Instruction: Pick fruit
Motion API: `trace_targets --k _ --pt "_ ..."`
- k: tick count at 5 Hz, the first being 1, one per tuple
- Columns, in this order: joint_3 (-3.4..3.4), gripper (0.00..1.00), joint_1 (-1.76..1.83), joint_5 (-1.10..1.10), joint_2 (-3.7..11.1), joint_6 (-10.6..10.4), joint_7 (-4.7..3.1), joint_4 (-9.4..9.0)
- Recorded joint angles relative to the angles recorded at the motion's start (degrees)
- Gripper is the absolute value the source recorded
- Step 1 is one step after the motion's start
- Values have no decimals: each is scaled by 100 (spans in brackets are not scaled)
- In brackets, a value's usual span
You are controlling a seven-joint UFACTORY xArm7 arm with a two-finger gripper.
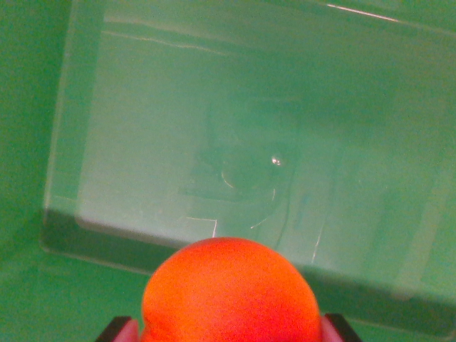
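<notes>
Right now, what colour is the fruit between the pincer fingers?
Bright orange, shading to red; the fruit shows in the wrist view.

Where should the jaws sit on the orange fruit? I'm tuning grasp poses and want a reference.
Across its widest middle, one jaw on each side, coming straight along the camera's line. The orange fruit is round and smooth, so anywhere off its equator would squeeze it out. The jaws already flank it that way.

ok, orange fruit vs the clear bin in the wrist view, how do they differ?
The orange fruit is opaque, vivid and round; the clear bin is see-through, pale and boxy. The fruit sits between the claw fingers at the bottom edge; the bin lies on the green surface beyond, with nothing inside. Only the bin is glossy.
</notes>
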Motion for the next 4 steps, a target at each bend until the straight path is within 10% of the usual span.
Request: trace_targets --k 4 --pt "-3 100 -2 8 -195 461 -6 266"
